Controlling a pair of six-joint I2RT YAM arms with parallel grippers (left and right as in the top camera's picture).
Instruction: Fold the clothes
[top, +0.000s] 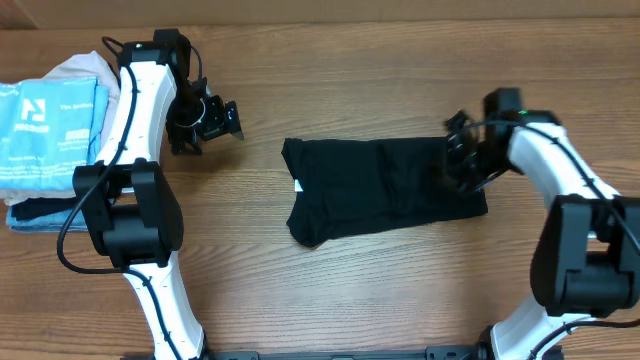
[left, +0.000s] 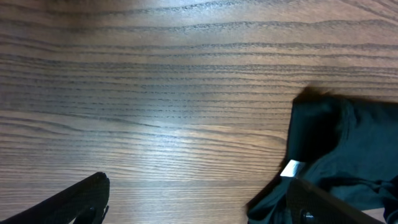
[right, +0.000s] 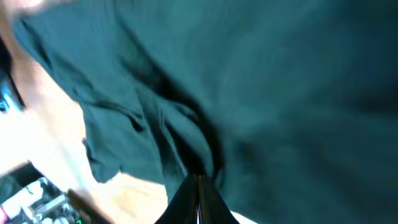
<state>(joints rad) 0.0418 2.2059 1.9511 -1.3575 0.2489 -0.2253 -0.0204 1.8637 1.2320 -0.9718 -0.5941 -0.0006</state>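
Right wrist view first: right gripper (right: 198, 186) closed to a point on a ridge of the plain black short-sleeved T-shirt of soft matte fabric (right: 249, 93), creases running into the tips. From overhead, same right gripper (top: 462, 152) at the right-hand end of the T-shirt (top: 385, 190), spread as a rough, partly folded band across the middle of the brown wood-grain table (top: 400, 60).

Left gripper (top: 207, 122) wide apart and empty, over bare wood well to the left of the shirt. In the left wrist view, left gripper (left: 196, 202) only as dark tips at the bottom corners, with the shirt's near corner (left: 348, 149) and a small white label (left: 290, 168) off to one side.

Possible trouble, judged from this:
- Thin pinch on slack cloth: likely to slip free under a quick pull.
- Impossible to tell how many layers caught; with too many, whole bundle dragged instead of one flap turned.
- Far end unanchored, so a pull across the table likely to slide or bunch the shirt rather than crease it.
- Left edge uneven, one corner bulging, so a crooked fold if not squared first.
- Open left jaws arriving low: risk of shoving and rumpling that edge.

Further out, light blue garment with white print (top: 50, 125) and pale pink-beige garment (top: 85, 65) stacked beside the left arm; a wide swing could knock them.
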